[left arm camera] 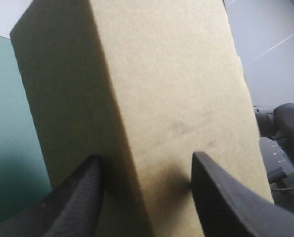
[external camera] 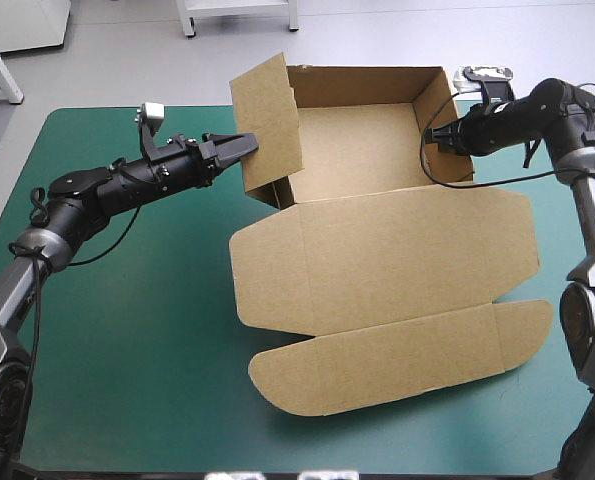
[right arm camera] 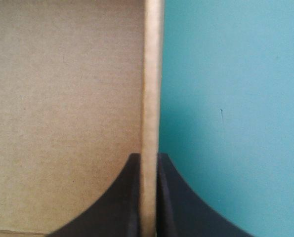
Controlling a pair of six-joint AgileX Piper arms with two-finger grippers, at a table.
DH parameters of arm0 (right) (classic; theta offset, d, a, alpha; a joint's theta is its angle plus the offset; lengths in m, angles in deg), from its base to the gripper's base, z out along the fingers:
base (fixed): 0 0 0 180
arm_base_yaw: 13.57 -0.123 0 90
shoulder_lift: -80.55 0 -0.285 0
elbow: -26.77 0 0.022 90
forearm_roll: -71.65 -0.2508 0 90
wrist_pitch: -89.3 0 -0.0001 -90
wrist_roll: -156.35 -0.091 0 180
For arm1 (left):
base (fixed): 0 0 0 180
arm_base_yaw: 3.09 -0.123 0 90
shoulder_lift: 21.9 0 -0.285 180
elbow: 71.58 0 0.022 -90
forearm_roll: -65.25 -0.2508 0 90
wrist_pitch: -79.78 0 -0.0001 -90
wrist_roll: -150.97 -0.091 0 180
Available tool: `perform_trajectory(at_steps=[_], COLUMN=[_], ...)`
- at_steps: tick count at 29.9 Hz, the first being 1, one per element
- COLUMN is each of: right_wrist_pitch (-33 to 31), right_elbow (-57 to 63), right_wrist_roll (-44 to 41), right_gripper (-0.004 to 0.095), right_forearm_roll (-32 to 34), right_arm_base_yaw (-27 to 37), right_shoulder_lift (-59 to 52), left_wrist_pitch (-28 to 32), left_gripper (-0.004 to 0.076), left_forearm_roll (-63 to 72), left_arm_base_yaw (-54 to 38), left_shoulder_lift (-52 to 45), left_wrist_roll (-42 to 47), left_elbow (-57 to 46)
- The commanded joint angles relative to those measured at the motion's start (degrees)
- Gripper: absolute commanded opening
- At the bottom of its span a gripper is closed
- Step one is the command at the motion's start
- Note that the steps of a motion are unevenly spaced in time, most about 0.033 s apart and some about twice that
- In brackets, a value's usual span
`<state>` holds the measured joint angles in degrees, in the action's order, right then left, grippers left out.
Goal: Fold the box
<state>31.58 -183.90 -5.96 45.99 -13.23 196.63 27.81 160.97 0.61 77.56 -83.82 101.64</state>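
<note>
Brown box (external camera: 362, 145) set far right of centre on the teal-green bench (external camera: 127, 340), lid (external camera: 397, 260) laid flat nearer, right wall (right arm camera: 150, 74) clamped by the right pincer (right arm camera: 148, 159), left pincer (left arm camera: 147, 160) held apart against the raised left wall (left arm camera: 151, 89)

Matt, faintly rough brown board box (external camera: 377, 250), smooth teal-green cover (external camera: 127, 330), dull black left claw (left arm camera: 146, 156)
</note>
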Motion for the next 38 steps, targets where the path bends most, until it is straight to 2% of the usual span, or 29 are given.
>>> perform_trajectory(at_steps=[1,7,12,16,19,24,30,38], right_wrist_pitch=[2.39,2.52,3.96,5.96,6.61,6.27,5.98,6.30], right_elbow=[-1.71,-1.71,-1.71,-1.71,-1.71,-1.71,-1.71,-1.81], right_wrist_roll=[-0.45,-0.84,-2.81,-5.12,-6.59,-9.35,-11.46,-11.84], right_gripper=[-0.0005,-0.0005,0.0002,0.0002,0.0002,0.0002,0.0002,0.0001], right_forearm_roll=[-3.39,-3.46,-0.94,0.19,1.67,4.14,4.54,2.16], right_arm_base_yaw=[0.21,-0.37,-3.47,-6.11,-7.26,-7.86,-7.86,-7.86], right_shoulder_lift=[-3.39,-3.39,-3.39,-3.39,-3.39,-3.39,-3.39,-3.39], left_wrist_pitch=[1.39,6.40,8.28,4.66,1.08,-1.11,-6.36,-7.14], left_gripper=[0.0386,0.0386,0.0386,0.0386,0.0386,0.0386,0.0386,0.0386], left_forearm_roll=[1.51,-4.55,-20.91,-36.45,-43.08,-55.61,-69.79,-71.02], left_arm_base_yaw=[1.02,3.34,5.42,7.39,8.54,10.82,13.24,14.08], left_shoulder_lift=[-2.41,-2.41,-1.54,0.86,2.56,4.73,7.76,9.08], left_wrist_roll=[-0.28,1.52,13.26,24.69,29.43,38.39,48.82,50.88], left_elbow=[2.03,3.44,10.59,17.65,21.99,28.43,35.37,37.44])
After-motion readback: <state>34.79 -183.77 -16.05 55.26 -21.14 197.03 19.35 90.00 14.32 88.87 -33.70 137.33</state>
